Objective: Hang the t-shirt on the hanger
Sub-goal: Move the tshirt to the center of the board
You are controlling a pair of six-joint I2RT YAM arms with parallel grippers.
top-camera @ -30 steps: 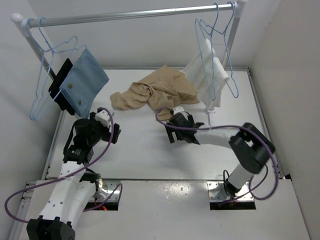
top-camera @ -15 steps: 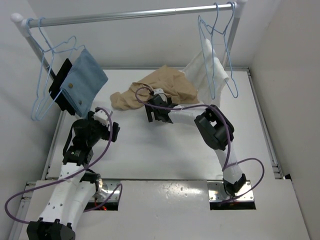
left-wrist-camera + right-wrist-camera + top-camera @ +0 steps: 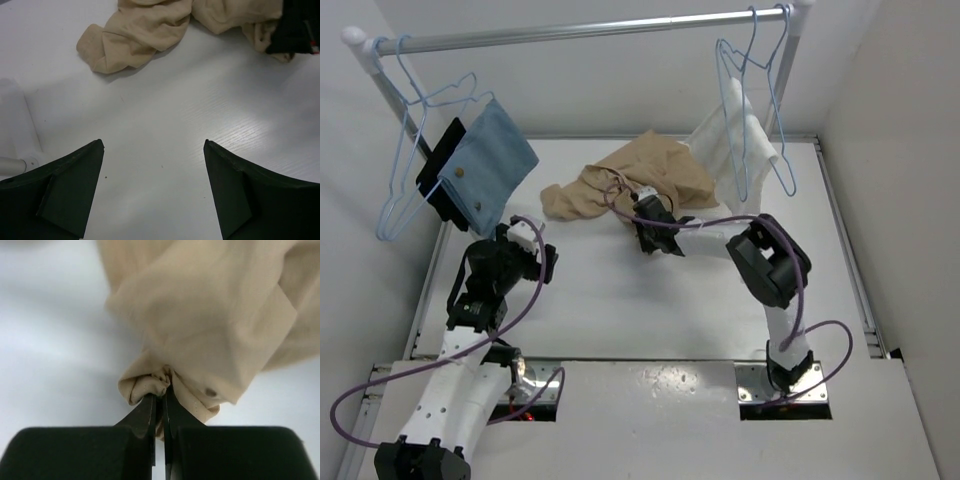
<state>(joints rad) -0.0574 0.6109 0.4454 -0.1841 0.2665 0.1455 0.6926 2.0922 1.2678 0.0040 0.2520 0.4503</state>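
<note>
The tan t-shirt [image 3: 645, 172] lies crumpled at the back middle of the white table. My right gripper [image 3: 645, 205] is at its near edge, shut on a bunched fold of its hem; in the right wrist view the t-shirt [image 3: 210, 305] spills out above the pinching gripper [image 3: 161, 390]. A light-blue wire hanger [image 3: 412, 150] hangs at the left end of the rail, another hanger [image 3: 752, 110] at the right end. My left gripper [image 3: 542, 258] hovers open over bare table, well short of the t-shirt [image 3: 145, 30]; nothing is between its fingers [image 3: 75, 185].
A blue denim-like cloth [image 3: 490, 165] and a black piece hang at the left end of the metal rail [image 3: 580, 30]. A white towel [image 3: 725, 150] hangs at the right end. White walls close in the table at the back and on both sides.
My right arm swung in from the table's middle to the t-shirt's near edge and its jaws closed on a fold. The left arm stayed almost still.
</note>
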